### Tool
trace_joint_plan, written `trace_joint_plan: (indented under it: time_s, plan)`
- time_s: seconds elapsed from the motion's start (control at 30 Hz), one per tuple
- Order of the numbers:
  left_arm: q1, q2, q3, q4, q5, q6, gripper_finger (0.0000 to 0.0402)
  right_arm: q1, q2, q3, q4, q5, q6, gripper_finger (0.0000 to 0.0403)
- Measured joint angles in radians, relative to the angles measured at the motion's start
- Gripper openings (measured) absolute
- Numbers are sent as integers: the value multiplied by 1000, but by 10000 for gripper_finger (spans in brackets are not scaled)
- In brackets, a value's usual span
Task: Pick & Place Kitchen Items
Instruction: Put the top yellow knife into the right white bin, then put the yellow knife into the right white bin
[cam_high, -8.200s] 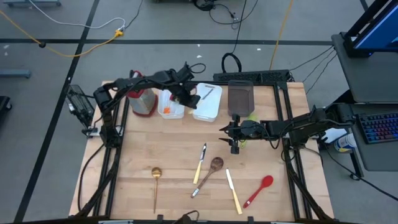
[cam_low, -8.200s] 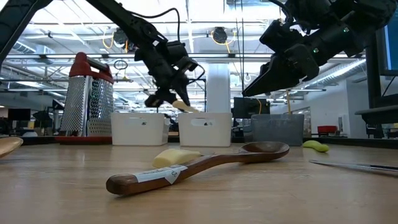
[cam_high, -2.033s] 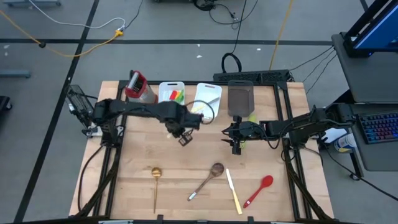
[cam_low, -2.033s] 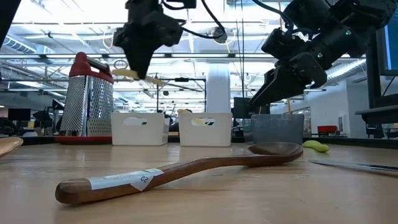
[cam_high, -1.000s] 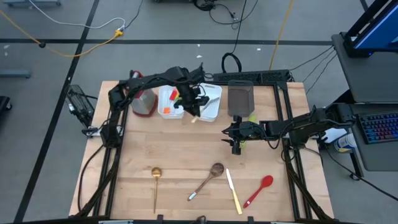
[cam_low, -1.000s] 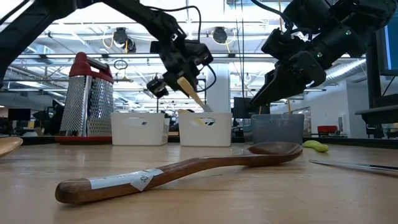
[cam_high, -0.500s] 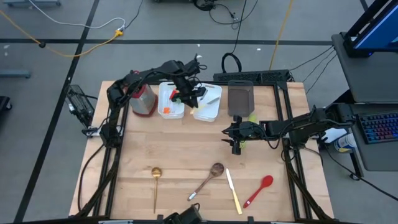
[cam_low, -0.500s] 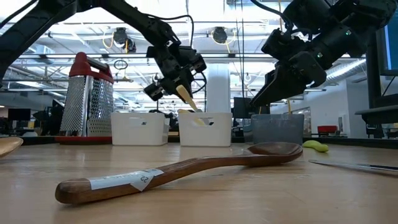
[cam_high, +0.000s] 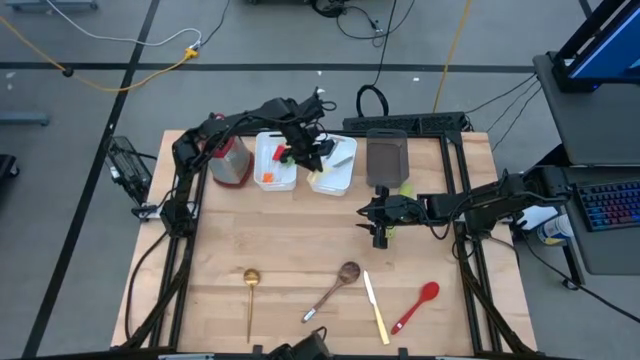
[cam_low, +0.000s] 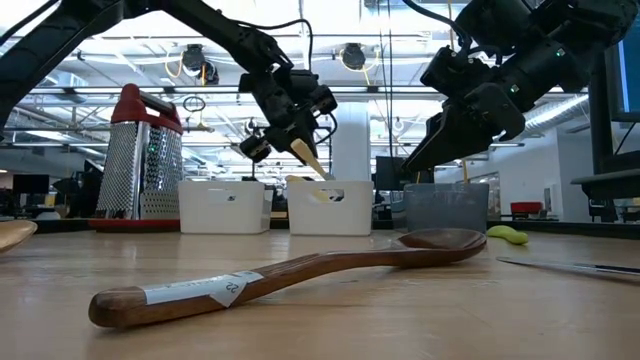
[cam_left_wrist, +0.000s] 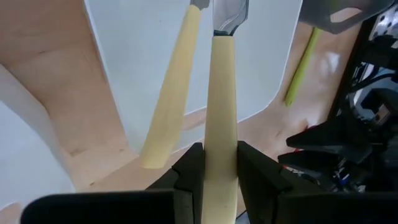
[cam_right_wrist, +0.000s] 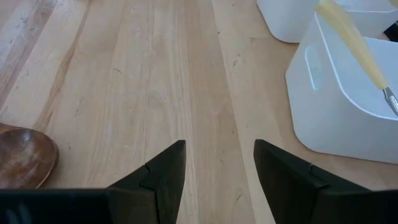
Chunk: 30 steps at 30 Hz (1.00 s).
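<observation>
A wooden tabletop (cam_high: 270, 250) seen from above, with two dark robot arms reaching over it. Along the far edge stand a metal grater with a red top (cam_high: 228, 160), two white bins and a grey bin (cam_high: 386, 160).

The left gripper (cam_high: 305, 157) hangs over the second white bin (cam_high: 335, 170), its fingers (cam_left_wrist: 189, 171) clamped on the cream handle of a knife (cam_left_wrist: 222, 93), which tilts blade-down into the bin. A second cream-handled knife (cam_left_wrist: 171, 87) already lies inside, its handle leaning over the bin's wall. The first white bin (cam_high: 272, 172), next to the grater, holds small orange, red and green pieces (cam_high: 268, 178); what they are is hard to make out from this height.

The right gripper (cam_high: 379, 233) hovers near the middle of the tabletop toward the right edge, fingers about half open and empty.

Toward the near edge lie a gold ladle (cam_high: 250, 290) on the left, a brown wooden spoon (cam_high: 335, 285) in the middle, another cream-handled knife (cam_high: 375, 307) just beside it, and a red spoon (cam_high: 417, 305) toward the near right corner. A green spatula (cam_low: 508, 235) lies by the grey bin.
</observation>
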Motion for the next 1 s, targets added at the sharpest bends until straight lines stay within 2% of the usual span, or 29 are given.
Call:
trace_joint_plan:
  time_s: [0.23, 0.5, 0.63, 0.87, 1.0]
  plan:
    - [-18, 0, 0, -7, -15, -9, 91, 0, 0, 0, 0, 0, 0, 183]
    - [-38, 0, 0, -7, -14, 9, 156, 0, 0, 0, 0, 0, 0, 183]
    - [-30, 0, 0, 10, -40, 12, 176, 0, 0, 0, 0, 0, 0, 183]
    - [-10, 0, 0, 20, -42, 163, 168, 0, 0, 0, -2, -11, 49, 183]
    - [-12, -3, 0, 19, -42, 281, 150, 0, 0, 0, -11, -114, 114, 183]
